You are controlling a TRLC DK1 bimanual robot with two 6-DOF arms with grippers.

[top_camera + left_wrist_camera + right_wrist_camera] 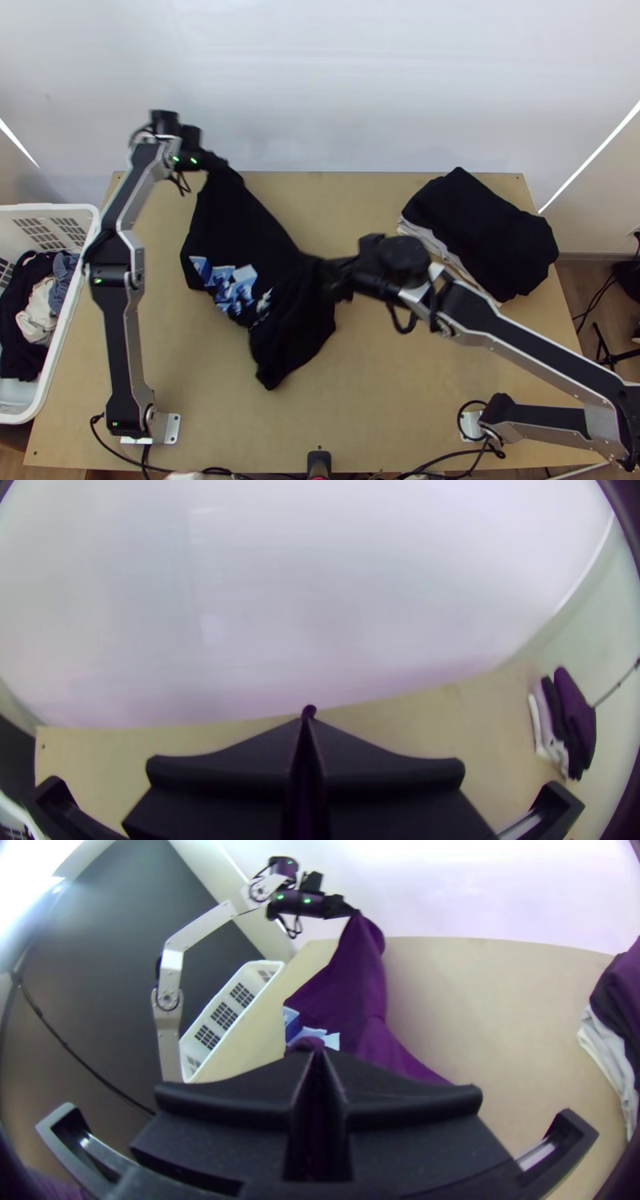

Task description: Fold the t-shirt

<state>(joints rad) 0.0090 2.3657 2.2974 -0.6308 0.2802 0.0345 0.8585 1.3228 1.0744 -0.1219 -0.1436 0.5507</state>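
Note:
The black t-shirt (240,228) with a blue-and-white print hangs stretched between the grippers, its lower part bunched over the table's middle. At the upper left, my left gripper (214,160) is shut on one end of it, raised up; in the left wrist view a bit of cloth pokes out between the fingertips of the left gripper (308,713). My right gripper (340,276) is shut on the shirt near the table's centre. In the right wrist view, cloth shows at the tips of the right gripper (317,1048), and the shirt (353,987) rises to the left gripper.
A stack of folded clothes (480,228) lies at the table's back right. A white basket (68,320) with loose clothes stands off the left edge. Bare wood of the table (376,400) shows at the front.

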